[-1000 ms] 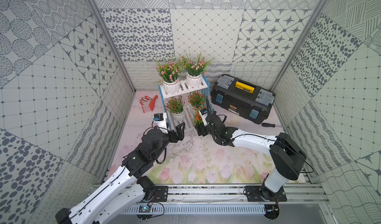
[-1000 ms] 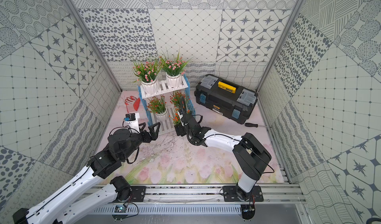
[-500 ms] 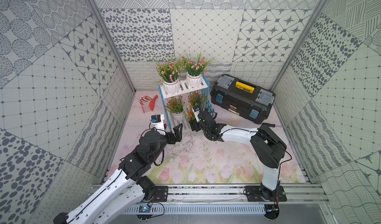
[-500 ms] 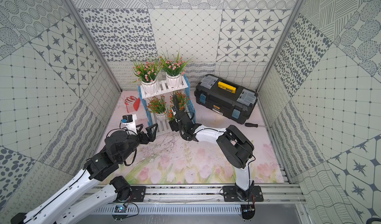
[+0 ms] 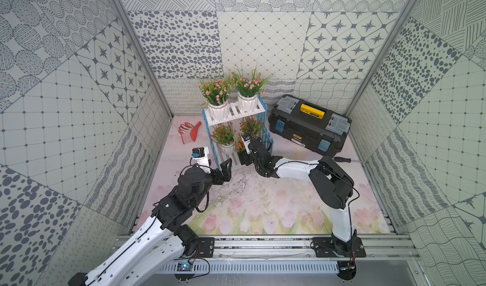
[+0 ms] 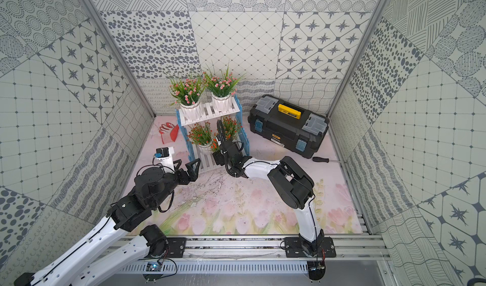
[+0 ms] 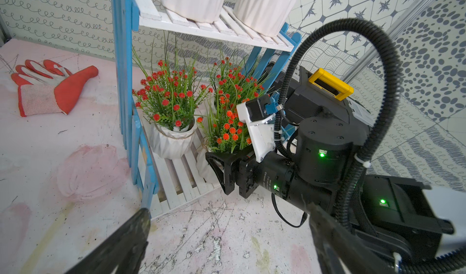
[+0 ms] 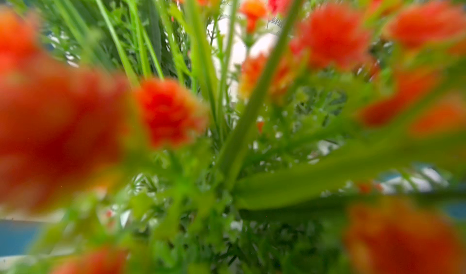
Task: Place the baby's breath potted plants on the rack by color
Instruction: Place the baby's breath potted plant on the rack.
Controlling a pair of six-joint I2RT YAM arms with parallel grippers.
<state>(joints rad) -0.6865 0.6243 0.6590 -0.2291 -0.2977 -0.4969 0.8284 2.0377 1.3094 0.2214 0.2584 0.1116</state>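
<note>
Right gripper (image 7: 214,166) clamps the third red plant (image 7: 227,131) by its pot (image 7: 201,166), at the front of the rack's (image 7: 174,182) lower shelf. Two more red plants (image 7: 169,101) stand just beyond it. Left gripper (image 6: 186,167) gapes wide, empty. The plant is likely light and top-heavy, with floppy stems, so grip the slick, rigid pot.

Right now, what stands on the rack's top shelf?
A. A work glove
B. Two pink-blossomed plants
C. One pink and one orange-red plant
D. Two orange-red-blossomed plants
B: in a top view, the top shelf of the rack holds the two pink-blossomed plants, while the orange-red plants show only at the lower shelf.
</note>
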